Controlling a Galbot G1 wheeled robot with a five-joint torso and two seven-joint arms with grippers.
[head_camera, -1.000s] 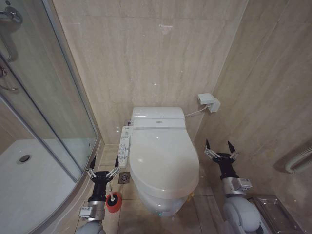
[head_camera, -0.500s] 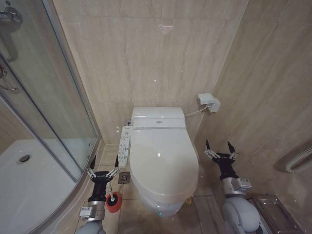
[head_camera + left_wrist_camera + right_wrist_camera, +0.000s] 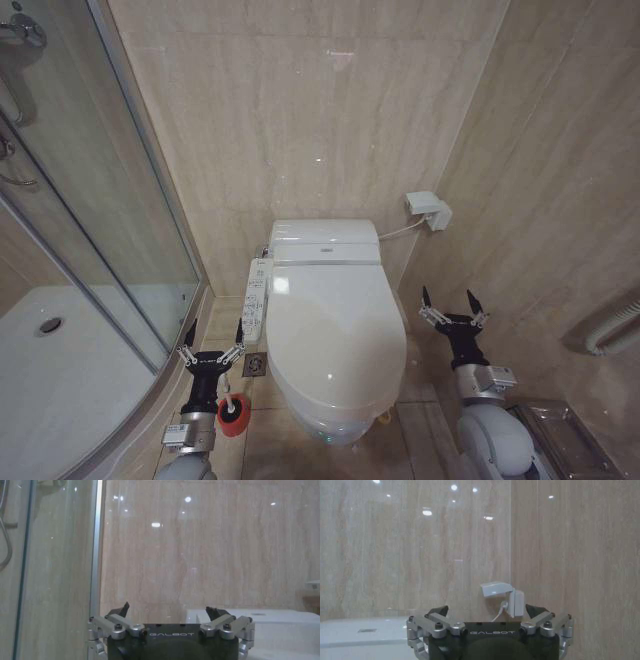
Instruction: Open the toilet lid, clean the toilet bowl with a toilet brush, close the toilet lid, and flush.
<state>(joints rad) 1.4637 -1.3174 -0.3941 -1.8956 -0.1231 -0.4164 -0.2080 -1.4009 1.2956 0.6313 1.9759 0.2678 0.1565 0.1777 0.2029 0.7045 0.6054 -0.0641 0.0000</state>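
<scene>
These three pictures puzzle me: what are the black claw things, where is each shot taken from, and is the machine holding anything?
This is a wheeled robot with two arms, standing in a bathroom. The wide picture comes from a camera on its head, looking down. The claws are its hands: the left gripper is low beside the toilet, near the shower glass, and the right gripper is on the other side, near the wall. Both have their jaws spread open and hold nothing.

The other two pictures come from small cameras on each wrist, looking past the jaws at the tiled wall: the left gripper, the right gripper.

Between the arms is the toilet bowl with the toilet lid down. On the floor by the left arm stands the toilet brush in its red holder.
</scene>
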